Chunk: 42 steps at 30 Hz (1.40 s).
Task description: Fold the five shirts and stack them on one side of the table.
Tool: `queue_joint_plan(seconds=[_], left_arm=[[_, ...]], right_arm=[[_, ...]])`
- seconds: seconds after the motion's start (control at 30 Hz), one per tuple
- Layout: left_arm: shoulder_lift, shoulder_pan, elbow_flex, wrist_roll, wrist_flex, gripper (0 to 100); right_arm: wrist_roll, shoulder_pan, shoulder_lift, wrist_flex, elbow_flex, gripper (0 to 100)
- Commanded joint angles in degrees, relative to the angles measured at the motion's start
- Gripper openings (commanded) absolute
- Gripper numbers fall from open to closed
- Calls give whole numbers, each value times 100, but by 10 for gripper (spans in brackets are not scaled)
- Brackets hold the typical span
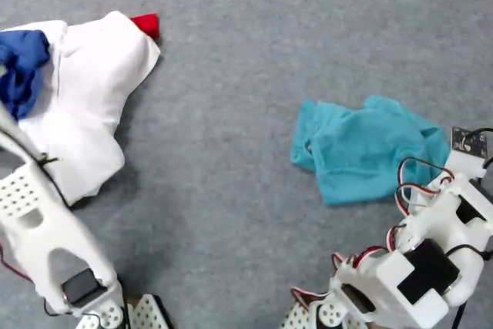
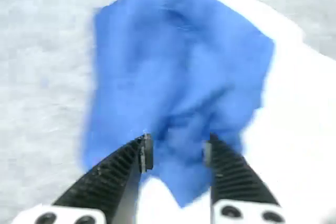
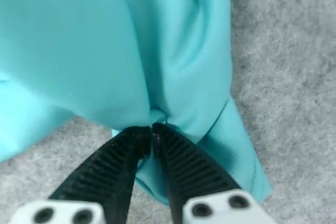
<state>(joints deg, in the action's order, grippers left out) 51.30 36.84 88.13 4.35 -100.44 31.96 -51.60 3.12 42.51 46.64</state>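
Pinching the teal shirt (image 3: 121,45): right gripper (image 3: 153,130).

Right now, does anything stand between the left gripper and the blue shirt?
Nothing visible does. The left gripper is open right over the blue shirt, which lies on the white shirt.

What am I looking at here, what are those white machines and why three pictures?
Two small robot arms at a grey table, meant to fold shirts. The high view looks down on it; the other two come from cameras on each wrist. On the table lie a teal shirt, a white shirt with a blue shirt on it, and some red cloth at its far edge. The right gripper is shut on the teal shirt; the left gripper is open over the blue shirt.
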Motion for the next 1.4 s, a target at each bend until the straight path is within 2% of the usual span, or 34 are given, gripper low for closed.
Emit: queue_joint_plan(seconds=[0.0, 0.13, 0.23, 0.33, 0.4, 0.5, 0.6, 0.77, 0.87, 1.03, 1.17, 1.37], left_arm=[[-501, -892, -611, -26, -53, 219], [-343, -1807, -1859, 132, 123, 221], [62, -1903, -2571, 1169, 730, 221], [571, -1868, -3002, 1538, 1055, 215], [818, -1684, -2967, 1732, 1020, 177], [879, -1209, -2607, 1785, 941, 19], [853, -620, -2097, 1802, 730, 39], [853, 453, -215, 1741, 62, 29], [844, 1051, 831, 1389, -26, 29], [352, 1525, 585, 1037, -44, 29], [35, 1569, 646, 782, -53, 61], [-985, 1455, 136, 703, -62, 195]], right_arm=[[-62, 158, 22, -105, 22, 14], [-62, 158, 22, -105, 22, 14], [-62, 158, 22, -105, 22, 14], [-62, 158, 22, -105, 22, 14], [-53, 158, 22, -105, 22, 14], [-44, 158, 22, -105, 22, 14], [-35, 158, 22, -105, 22, 14], [-35, 158, 22, -105, 22, 14], [-26, 158, 22, -97, 22, 14], [-35, 158, 48, -79, 22, 14], [-18, 387, 66, 26, -13, 14], [-9, 1371, 1033, 1530, -725, 14]])
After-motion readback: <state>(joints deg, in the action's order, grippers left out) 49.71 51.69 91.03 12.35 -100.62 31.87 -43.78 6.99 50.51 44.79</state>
